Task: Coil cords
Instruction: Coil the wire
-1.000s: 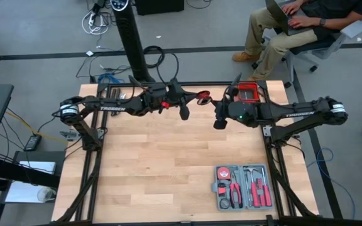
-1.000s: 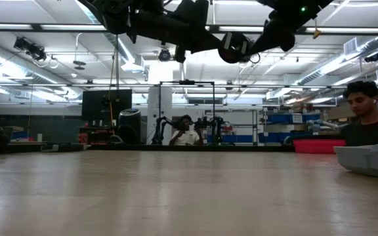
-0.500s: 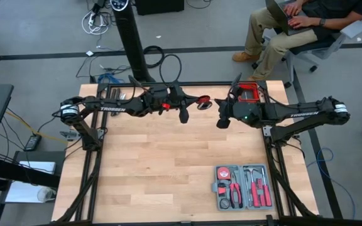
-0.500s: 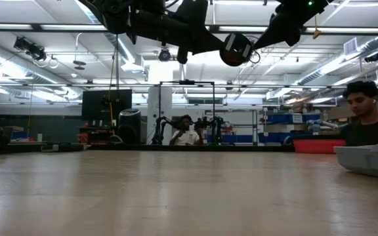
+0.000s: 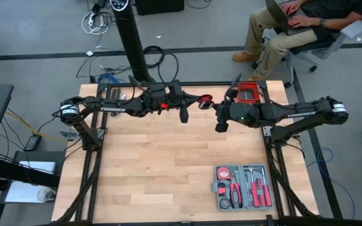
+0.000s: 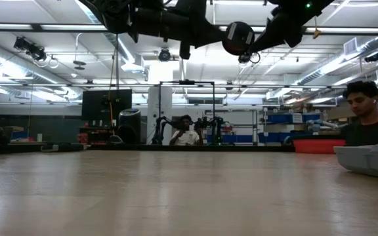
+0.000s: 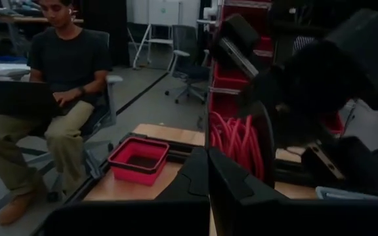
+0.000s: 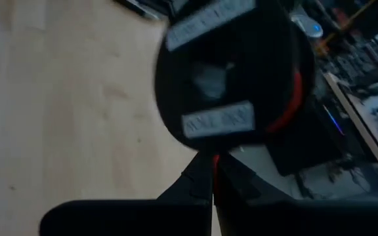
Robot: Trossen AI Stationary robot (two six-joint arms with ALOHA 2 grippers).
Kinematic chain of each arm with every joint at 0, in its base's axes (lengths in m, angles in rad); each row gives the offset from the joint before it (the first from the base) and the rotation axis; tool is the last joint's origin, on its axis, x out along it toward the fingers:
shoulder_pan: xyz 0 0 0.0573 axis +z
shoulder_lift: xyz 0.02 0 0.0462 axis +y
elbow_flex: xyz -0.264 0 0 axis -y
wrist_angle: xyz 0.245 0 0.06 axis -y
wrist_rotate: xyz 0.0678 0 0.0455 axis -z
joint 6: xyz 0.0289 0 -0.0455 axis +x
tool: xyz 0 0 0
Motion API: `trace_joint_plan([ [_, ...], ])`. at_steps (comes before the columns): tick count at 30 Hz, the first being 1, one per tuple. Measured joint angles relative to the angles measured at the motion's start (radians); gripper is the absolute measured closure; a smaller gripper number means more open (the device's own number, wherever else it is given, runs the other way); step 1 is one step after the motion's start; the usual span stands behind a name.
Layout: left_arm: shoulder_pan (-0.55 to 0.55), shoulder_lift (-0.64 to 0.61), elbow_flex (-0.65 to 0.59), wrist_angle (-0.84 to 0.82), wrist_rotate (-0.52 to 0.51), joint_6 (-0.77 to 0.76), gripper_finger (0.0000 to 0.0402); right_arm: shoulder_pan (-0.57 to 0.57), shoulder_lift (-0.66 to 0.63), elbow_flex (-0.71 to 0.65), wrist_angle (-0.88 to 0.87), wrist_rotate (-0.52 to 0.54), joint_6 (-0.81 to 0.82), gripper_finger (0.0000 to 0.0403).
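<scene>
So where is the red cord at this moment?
In the high view the red cord is held in the air between the left gripper and the right gripper, above the table's far edge, near the red bin.

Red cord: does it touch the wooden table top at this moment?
Apart. The low view shows the gap: the black spool carrying the red cord hangs high among the arms, far above the table top.

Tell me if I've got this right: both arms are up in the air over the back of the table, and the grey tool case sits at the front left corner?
Not quite. The grey tool case sits at the front right corner of the table, as the high view shows. The rest holds: both arms are raised over the back of the table.
</scene>
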Motion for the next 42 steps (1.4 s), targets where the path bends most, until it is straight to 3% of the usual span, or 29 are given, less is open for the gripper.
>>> trace_joint_plan([
  [18, -0.001, 0.000, 0.000, 0.030, -0.020, -0.035, 0.0402, 0.009, 0.027, 0.000, 0.000, -0.035, 0.073, 0.0342],
  [42, 0.001, 0.001, 0.000, 0.032, -0.063, -0.036, 0.0402, 0.013, 0.030, 0.000, 0.088, -0.025, 0.008, 0.0340],
])
